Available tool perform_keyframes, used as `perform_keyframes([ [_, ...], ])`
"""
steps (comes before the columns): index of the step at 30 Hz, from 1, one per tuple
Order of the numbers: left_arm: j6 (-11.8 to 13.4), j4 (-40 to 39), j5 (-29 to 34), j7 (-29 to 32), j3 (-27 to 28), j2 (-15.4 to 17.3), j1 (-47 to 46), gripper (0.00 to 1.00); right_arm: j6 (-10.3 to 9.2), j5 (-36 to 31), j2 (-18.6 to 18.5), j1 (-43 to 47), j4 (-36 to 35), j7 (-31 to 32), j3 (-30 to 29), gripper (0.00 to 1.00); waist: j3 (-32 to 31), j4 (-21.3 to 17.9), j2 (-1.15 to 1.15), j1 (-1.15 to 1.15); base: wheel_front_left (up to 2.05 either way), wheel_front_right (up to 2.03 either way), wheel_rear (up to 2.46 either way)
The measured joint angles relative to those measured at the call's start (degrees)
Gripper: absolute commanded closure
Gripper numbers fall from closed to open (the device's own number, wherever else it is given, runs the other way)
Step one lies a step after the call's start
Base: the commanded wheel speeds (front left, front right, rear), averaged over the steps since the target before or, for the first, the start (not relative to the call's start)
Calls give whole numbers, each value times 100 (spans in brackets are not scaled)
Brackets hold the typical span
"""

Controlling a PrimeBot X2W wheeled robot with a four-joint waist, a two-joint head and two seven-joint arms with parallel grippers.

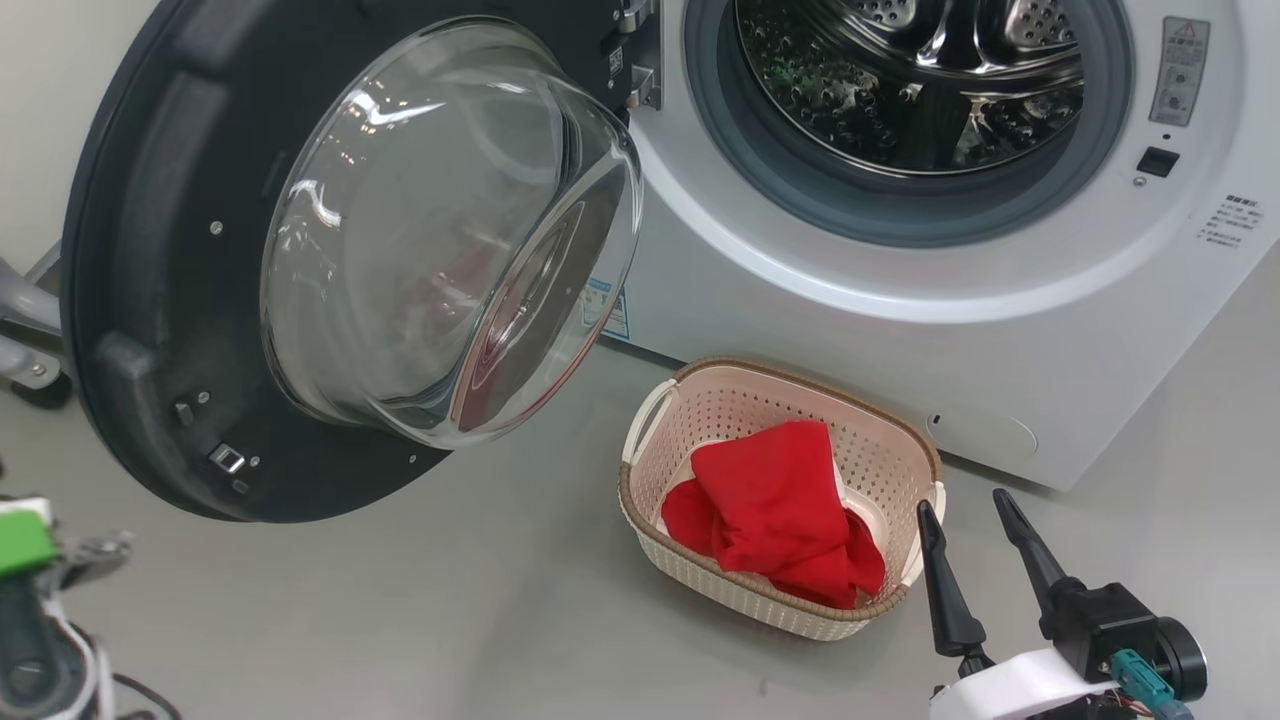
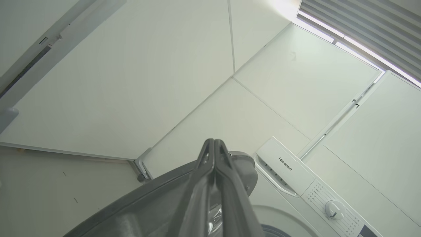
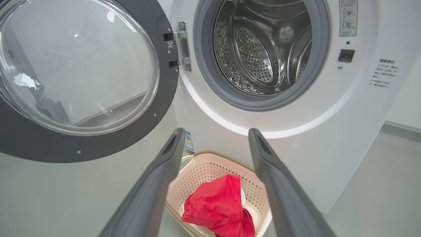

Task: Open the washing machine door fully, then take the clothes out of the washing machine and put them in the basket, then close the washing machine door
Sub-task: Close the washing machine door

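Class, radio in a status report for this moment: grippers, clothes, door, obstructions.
Left gripper shut, right gripper open, both empty. Clothes in basket; drum looks empty. Washing machine door wide open, swung to the left. Nearest obstacle: the basket, below opening.

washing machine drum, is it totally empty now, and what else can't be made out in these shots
- drum: top cut off by the upper edge in head and right wrist views, so not confirmed empty
- printed text on the washing machine: too small, head view
- basket floor: hidden under the clothes, head view
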Motion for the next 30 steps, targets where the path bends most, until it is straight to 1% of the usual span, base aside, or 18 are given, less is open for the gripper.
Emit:
perform_keyframes([
  [1,5,54,-124,52,109,45,-77,100,0,-1,-14,-3,-2,0,1,0,22,-2,0,0,0,0,0],
  [2,122,223,-315,151,314,162,-207,100,1,-8,-35,-12,-4,0,2,0,67,-10,0,0,0,0,0],
  [5,229,609,-712,311,656,307,-363,100,24,-58,-53,-64,-16,0,12,0,141,-32,0,0,0,0,0],
  [10,381,1305,-1512,637,1102,383,-518,100,52,-109,-116,-168,-51,1,25,0,271,-100,0,0,0,0,0],
  [15,430,1880,-1930,1201,1116,582,-571,100,93,-110,-200,-232,-55,19,18,0,388,-198,0,0,0,0,0],
  [20,445,2230,-2453,1682,1085,636,-744,100,96,-110,-244,-238,-55,20,-19,0,480,-268,0,0,0,0,0],
  [27,430,2562,-2565,2212,1036,865,-776,100,96,-110,-268,-241,-52,45,-32,0,509,-285,0,0,0,0,0],
  [30,349,2655,-2594,2424,936,917,-775,100,101,-109,-269,-241,-41,47,-46,0,507,-276,0,0,0,0,0],
])
